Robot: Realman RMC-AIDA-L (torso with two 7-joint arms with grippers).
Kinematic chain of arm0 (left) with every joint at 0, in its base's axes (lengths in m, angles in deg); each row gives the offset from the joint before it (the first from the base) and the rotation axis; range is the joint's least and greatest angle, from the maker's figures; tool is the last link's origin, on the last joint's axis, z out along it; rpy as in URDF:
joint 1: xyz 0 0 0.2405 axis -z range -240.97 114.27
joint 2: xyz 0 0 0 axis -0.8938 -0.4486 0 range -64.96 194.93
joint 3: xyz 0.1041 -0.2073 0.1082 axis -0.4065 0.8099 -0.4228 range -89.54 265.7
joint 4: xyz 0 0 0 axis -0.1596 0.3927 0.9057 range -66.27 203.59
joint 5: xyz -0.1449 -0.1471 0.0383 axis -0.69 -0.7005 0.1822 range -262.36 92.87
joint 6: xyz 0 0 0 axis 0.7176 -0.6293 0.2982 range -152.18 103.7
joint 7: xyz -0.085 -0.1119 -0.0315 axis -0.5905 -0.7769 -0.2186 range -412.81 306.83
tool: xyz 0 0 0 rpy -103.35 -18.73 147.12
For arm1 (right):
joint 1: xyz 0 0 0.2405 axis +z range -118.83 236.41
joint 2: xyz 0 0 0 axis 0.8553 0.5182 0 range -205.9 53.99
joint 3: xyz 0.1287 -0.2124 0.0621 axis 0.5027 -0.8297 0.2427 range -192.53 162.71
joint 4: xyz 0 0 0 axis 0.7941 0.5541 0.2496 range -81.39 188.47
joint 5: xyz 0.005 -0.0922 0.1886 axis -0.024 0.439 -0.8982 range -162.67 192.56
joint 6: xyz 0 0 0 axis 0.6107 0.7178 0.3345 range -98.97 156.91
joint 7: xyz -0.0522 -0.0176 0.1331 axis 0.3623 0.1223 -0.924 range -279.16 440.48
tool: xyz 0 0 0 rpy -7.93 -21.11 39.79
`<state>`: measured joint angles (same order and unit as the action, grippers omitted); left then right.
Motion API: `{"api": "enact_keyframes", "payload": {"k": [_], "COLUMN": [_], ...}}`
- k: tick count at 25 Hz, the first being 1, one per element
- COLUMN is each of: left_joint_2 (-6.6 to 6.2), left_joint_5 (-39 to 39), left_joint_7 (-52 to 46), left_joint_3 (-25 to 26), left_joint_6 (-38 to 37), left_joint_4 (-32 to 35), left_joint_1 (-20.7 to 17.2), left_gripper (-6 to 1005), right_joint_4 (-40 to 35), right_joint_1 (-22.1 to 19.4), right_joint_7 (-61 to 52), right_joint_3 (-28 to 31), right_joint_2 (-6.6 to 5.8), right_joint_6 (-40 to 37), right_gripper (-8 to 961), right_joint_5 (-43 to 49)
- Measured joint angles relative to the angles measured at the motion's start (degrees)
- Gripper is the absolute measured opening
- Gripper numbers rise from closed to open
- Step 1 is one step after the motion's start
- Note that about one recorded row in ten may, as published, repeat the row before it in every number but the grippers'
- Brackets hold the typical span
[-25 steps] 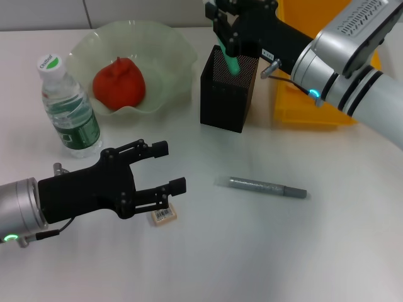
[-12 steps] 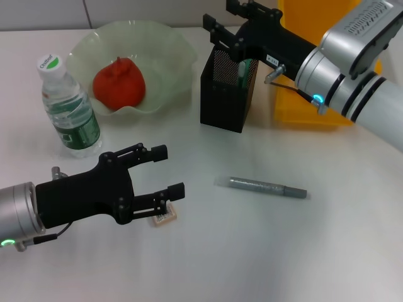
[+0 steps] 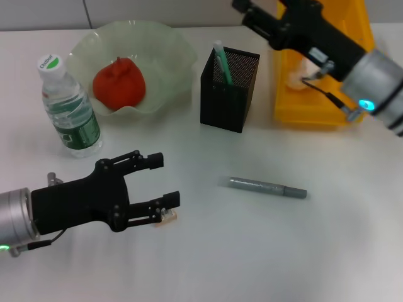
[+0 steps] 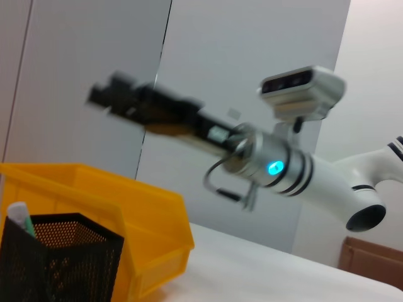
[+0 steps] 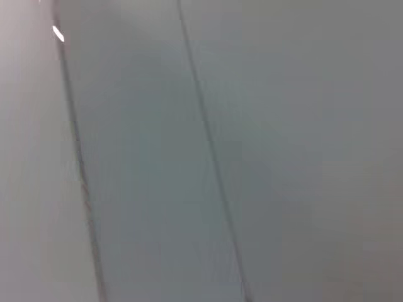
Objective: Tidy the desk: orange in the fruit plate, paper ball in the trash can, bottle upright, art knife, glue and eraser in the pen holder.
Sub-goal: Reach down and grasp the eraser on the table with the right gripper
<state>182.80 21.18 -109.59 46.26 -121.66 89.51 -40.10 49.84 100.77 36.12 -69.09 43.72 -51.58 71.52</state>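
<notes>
Two black fingers of the left gripper [image 3: 160,180] are seen spread apart at lower left of the head view, low over the desk [image 3: 264,251]; the eraser [image 3: 166,215] is mostly hidden under the lower fingertip. A grey pen-like tool [image 3: 267,187] is seen lying at centre. The bottle [image 3: 68,108] is found upright at left, the orange [image 3: 119,82] in the fruit plate [image 3: 173,47] behind it. The pen holder [image 3: 228,94] is noted at upper centre with a green-and-white item [image 3: 221,61] inside. Farthest, the right gripper [image 3: 252,11] is held above the trash can [image 3: 315,94]; its fingers are parted.
</notes>
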Motion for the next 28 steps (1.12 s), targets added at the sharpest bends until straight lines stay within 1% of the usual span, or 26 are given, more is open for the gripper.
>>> {"api": "enact_keyframes", "payload": {"k": [1,2,4,5,6,7,9,10,11,12,13,14,15,16,17,18,20,21,22,24,25,26,27,28], "left_joint_2": [-0.17,-0.22,-0.25,-0.25,-0.25,-0.3,-0.51,-0.82,-1.14,-1.14,-1.35,-1.51,-1.67,-1.9,-2.05,-2.24,-2.66,-3.07,-3.07,-3.71,-3.93,-4.18,-4.33,-4.62], "left_joint_5": [0.22,0.32,0.47,0.47,0.47,0.76,1.28,1.88,2.59,2.59,3.11,3.51,3.98,4.5,4.81,5.12,5.65,5.84,5.84,5.87,5.88,5.88,5.88,5.88], "left_joint_7": [0.03,0.04,0.05,0.05,0.05,0.06,0.08,0.12,0.15,0.15,0.16,0.17,0.17,0.18,0.18,0.18,0.18,0.18,0.18,0.18,0.18,0.18,0.18,0.18], "left_joint_3": [-0.01,-0.02,-0.02,-0.02,-0.02,-0.02,-0.03,-0.03,-0.02,-0.02,0.03,0.11,0.2,0.33,0.37,0.41,0.43,0.36,0.36,0.23,0.22,0.28,0.33,0.41], "left_joint_6": [0.03,0.1,0.27,0.27,0.27,0.39,0.44,0.46,0.49,0.49,0.53,0.58,0.68,0.79,0.84,0.9,1.17,1.43,1.43,1.72,1.78,1.84,1.86,1.95], "left_joint_4": [0.17,0.32,0.61,0.61,0.61,1.13,1.91,2.26,2.63,2.63,2.93,3.27,3.63,4.06,4.27,4.45,4.84,4.99,4.99,5.05,5.05,5.06,5.08,5.12], "left_joint_1": [-0.19,-0.3,-0.46,-0.46,-0.46,-0.73,-1.16,-1.43,-1.59,-1.59,-1.76,-1.89,-2.08,-2.32,-2.4,-2.5,-2.62,-2.75,-2.75,-2.91,-2.94,-2.96,-2.96,-2.96], "left_gripper": [809,809,808,808,808,808,808,808,808,808,808,808,808,808,808,808,808,808,808,808,809,809,809,809], "right_joint_4": [-4.16,-4.16,-8.43,-10.79,-15.06,-15.06,-19.34,-20.73,-22.82,-22.82,-23.9,-23.9,-24.19,-24.57,-24.57,-24.67,-24.75,-24.79,-24.79,-24.85,-24.83,-24.51,-23.64,-22.98], "right_joint_1": [-2.71,-2.71,-5.22,-6.52,-8.49,-8.49,-9.7,-9.7,-9.15,-9.15,-8.04,-8.04,-7.3,-5.29,-5.29,-4.14,-1.84,0.68,0.68,3.36,4.21,5.46,7.34,8.52], "right_joint_7": [-4.12,-4.12,-7.63,-9.3,-12.8,-12.8,-16.43,-18.13,-20.88,-20.88,-23.05,-23.05,-23.88,-25.66,-25.66,-26.63,-28.32,-30.24,-30.24,-31.57,-31.86,-32.21,-32.67,-32.91], "right_joint_3": [-2.91,-2.91,-5.79,-7.16,-8.68,-8.68,-9.02,-8.86,-8.52,-8.52,-8.47,-8.47,-8.49,-8.72,-8.72,-8.85,-8.98,-9.04,-9.04,-9.1,-9.18,-9.87,-11.99,-13.94], "right_joint_2": [-0.25,-0.25,-0.44,-0.55,-0.9,-0.9,-1.55,-1.94,-2.68,-2.68,-3.24,-3.24,-3.52,-3.9,-3.9,-3.93,-3.67,-2.76,-2.76,-1.38,-0.93,-0.45,-0.08,0.02], "right_joint_6": [-4.09,-4.09,-7.32,-8.64,-10.48,-10.48,-12.06,-12.6,-13.33,-13.33,-13.48,-13.48,-13.48,-13.34,-13.34,-13.1,-12.18,-9.96,-9.96,-7.38,-6.53,-5.29,-3.4,-2.2], "right_gripper": [744,744,744,744,744,744,743,743,743,743,743,743,743,743,743,743,743,743,743,743,743,743,743,742], "right_joint_5": [0.1,0.1,0.48,1.13,3.95,3.95,9.72,13.27,19.51,19.51,24.95,24.95,27.24,32.16,32.16,34.88,39.29,44.27,44.27,49.25,50.94,52.82,54.2,54.29]}}
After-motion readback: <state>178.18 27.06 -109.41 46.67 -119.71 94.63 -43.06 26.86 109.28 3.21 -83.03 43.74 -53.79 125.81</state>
